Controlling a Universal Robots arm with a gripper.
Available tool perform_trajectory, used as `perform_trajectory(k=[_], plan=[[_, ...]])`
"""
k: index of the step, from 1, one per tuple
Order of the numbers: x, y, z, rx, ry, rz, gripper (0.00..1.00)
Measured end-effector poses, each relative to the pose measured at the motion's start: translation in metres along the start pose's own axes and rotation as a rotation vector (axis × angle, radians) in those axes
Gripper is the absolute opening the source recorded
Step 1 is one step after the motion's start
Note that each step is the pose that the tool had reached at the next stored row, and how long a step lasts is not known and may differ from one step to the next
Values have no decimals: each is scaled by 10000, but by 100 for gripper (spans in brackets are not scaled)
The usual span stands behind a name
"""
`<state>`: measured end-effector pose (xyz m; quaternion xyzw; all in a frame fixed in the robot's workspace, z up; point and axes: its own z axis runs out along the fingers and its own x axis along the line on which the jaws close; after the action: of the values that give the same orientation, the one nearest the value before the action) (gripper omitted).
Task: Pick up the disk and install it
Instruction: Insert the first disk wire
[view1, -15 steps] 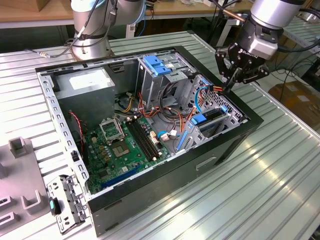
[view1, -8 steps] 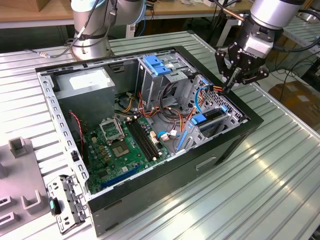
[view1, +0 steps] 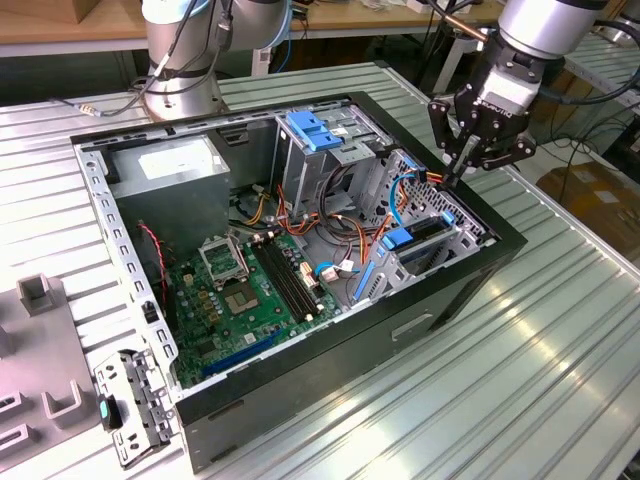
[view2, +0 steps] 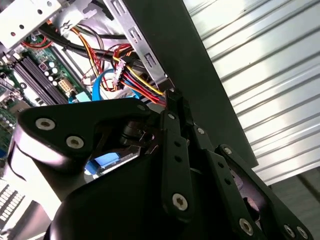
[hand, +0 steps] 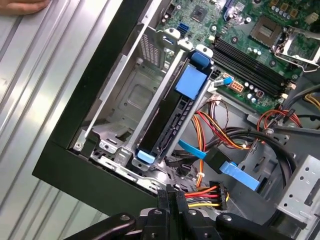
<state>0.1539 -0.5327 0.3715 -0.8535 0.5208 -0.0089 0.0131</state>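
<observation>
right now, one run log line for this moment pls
gripper: above case edge holding wired power connector | disk: seated in drive bay, blue tabs at both ends | motherboard: exposed

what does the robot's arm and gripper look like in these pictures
The arm is a silver-grey tube of rounded joints with a light cap, on a silver base with dark cables running past it. The gripper is matte black: flat angular linkage plates joined by round silver bolts, tapering to slim black fingers. Both wrist views show those bolted black links close up.
</observation>
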Motion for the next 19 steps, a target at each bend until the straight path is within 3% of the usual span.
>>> perform_trajectory(k=[3,15,19], plan=[[0,0,0,-1,11,333,17],[0,0,0,-1,14,418,17],[0,0,0,-2,36,1138,17]])
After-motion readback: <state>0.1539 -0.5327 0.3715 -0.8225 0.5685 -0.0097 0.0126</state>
